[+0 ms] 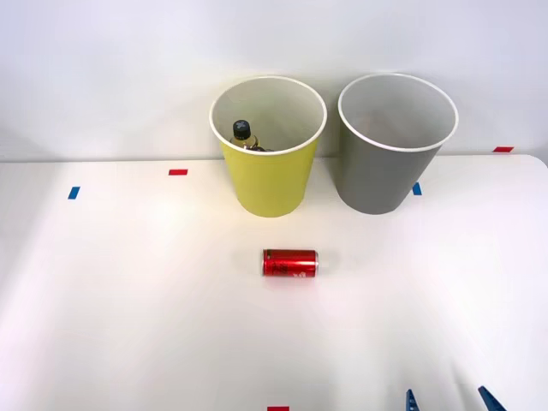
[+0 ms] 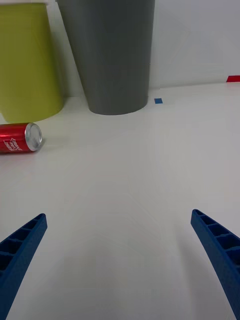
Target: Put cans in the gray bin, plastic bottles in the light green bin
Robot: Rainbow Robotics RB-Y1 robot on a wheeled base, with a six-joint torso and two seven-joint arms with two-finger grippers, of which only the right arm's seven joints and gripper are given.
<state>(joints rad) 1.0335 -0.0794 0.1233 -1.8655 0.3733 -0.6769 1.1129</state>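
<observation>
A slim red can (image 1: 290, 263) lies on its side on the smooth white table (image 1: 128, 325), ahead of the right pincer (image 1: 449, 401) and off to its left, well apart from it. The can's long axis runs crosswise to the pincer's reach, its round silver top (image 2: 33, 136) turned toward the pincer's side of the table. White lettering runs along the red wall, too small to read.

The pincer stands wide, its two blue ribbed fingers (image 2: 20, 250) spread apart over bare tabletop and holding nothing.

Beyond the can stand two tapered, cup-shaped bins with white rims and white insides. The light green bin (image 1: 268, 175) is farther to the pincer's left, past the can; a black-capped plastic bottle (image 1: 244, 134) rests inside it against the wall. The gray bin (image 1: 385, 167) stands just beside it, more nearly straight ahead of the pincer.

Small red and blue tape marks (image 1: 177, 172) dot the table.
</observation>
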